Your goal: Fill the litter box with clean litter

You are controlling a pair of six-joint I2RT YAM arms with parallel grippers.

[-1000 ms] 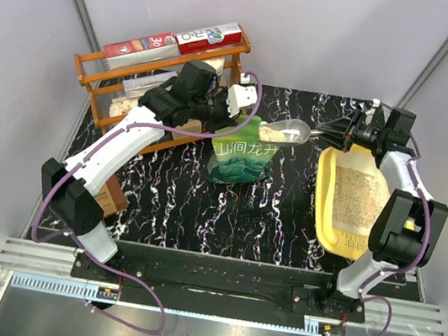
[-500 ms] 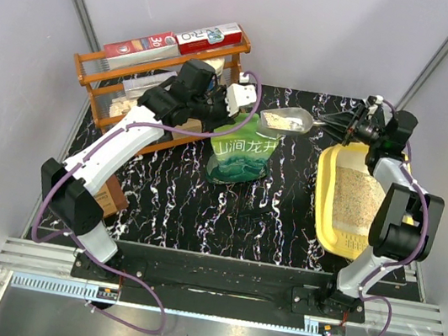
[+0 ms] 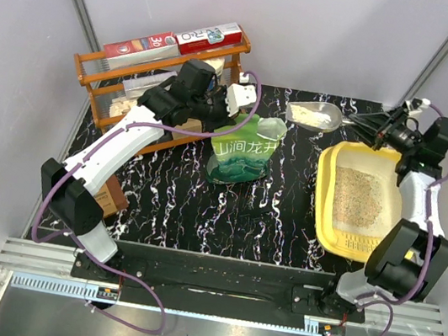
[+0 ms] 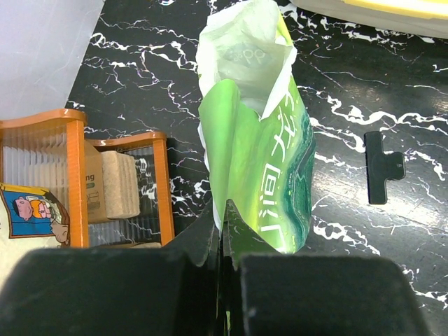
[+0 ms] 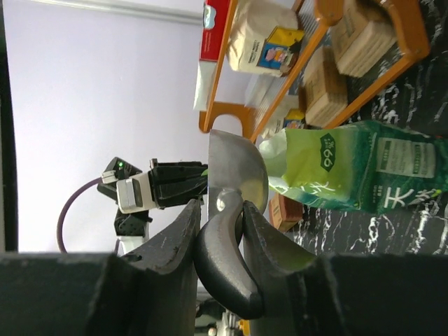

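Note:
The yellow litter box (image 3: 323,202) lies at the table's right side with pale clean litter (image 3: 357,195) spread inside; its rim (image 4: 392,5) shows in the left wrist view. The green pouch (image 3: 245,150) (image 4: 259,161) (image 5: 350,168) stands open at mid-table. My left gripper (image 3: 234,124) (image 4: 222,231) is shut on the pouch's top edge. My right gripper (image 3: 367,123) (image 5: 220,217) is shut on the dark handle of a metal scoop (image 3: 316,114) (image 5: 234,168). The scoop holds beige litter and hangs between the pouch and the box's far left corner.
An orange wire rack (image 3: 158,72) (image 4: 77,175) (image 5: 350,49) with boxes stands at the back left, close behind the left gripper. A black clip (image 4: 381,168) lies on the marbled table near the pouch. A brown block (image 3: 113,197) sits by the left arm's base.
My right arm has carried the loaded scoop away from the pouch mouth, rightward toward the litter box. The left gripper and pouch have stayed put.

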